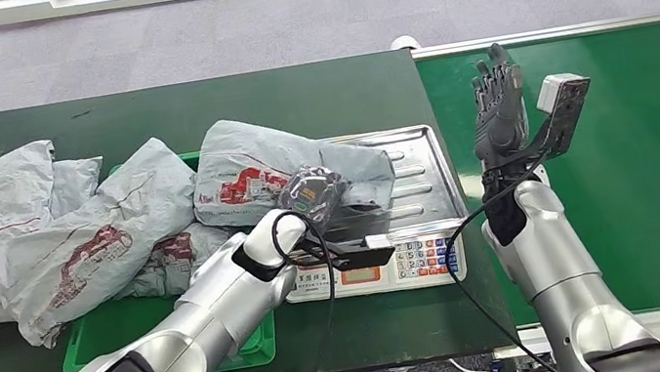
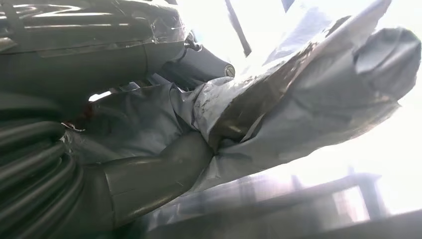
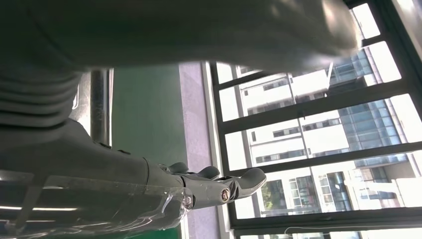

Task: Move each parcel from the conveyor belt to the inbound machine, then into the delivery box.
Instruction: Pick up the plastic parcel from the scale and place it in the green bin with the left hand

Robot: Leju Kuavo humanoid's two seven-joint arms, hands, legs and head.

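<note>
The left hand (image 1: 312, 195) grips a grey parcel (image 1: 255, 170); in the left wrist view the thumb (image 2: 164, 172) and fingers close on crumpled grey plastic film (image 2: 308, 94). The parcel is held in the air with one end over the metal tray of the scale (image 1: 422, 167) and the other end over the green bin (image 1: 110, 327). The scale stands on the dark desk (image 1: 196, 107), keypad (image 1: 425, 256) facing the robot. More grey parcels (image 1: 37, 230) are piled in and beside the bin, on the left part of the desk. The right hand (image 1: 496, 107) is raised over the edge of the green conveyor belt (image 1: 657, 157), fingers extended and apart, holding nothing. In the right wrist view the fingers (image 3: 219, 184) are straight, with windows behind them.
</note>
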